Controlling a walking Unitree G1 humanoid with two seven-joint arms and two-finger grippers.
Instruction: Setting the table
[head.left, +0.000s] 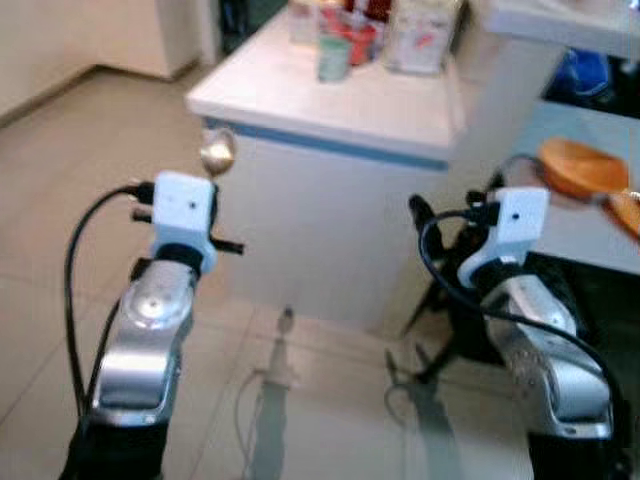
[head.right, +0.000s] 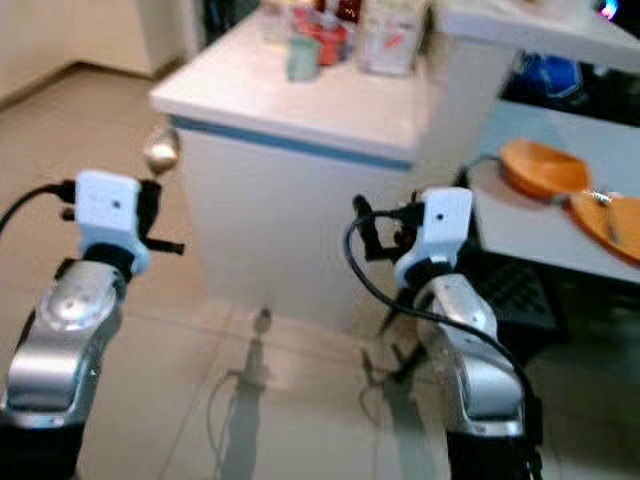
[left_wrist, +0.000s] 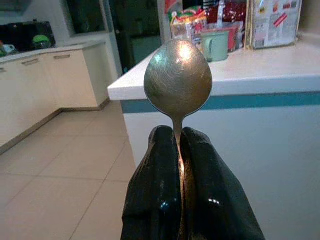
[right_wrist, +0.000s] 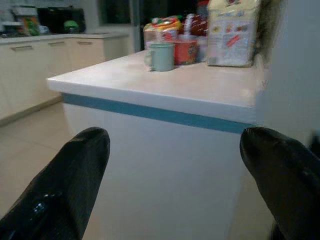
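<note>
The left claw (left_wrist: 177, 150) is clamped on the neck of a metal spoon (left_wrist: 178, 82), which stands upright with its bowl well above the fingertips, raised in front of the white desk (head.left: 330, 110) with the blue stripe under its edge. The right claw (right_wrist: 175, 165) hangs empty, its fingers spread wide apart, pointing at the same desk.

The step in hand looks like carrying the spoon to where the table is being laid. To the robot's right a lower white surface (head.right: 520, 225) holds two orange dishes (head.right: 540, 165), so that seems the likelier place for it. The grip sits very close to the bowl, so the handle runs back between the fingers; I would keep the clamp firm while turning, bring the spoon down flat, and lay it just beside a dish rather than on it. The free right arm should stay clear of the dishes' rims.

At the far end of the desk stand a pale green mug (right_wrist: 161, 56), a red container (right_wrist: 186, 52) and printed food packets (right_wrist: 231, 32). Their labels are too blurred to read.
</note>
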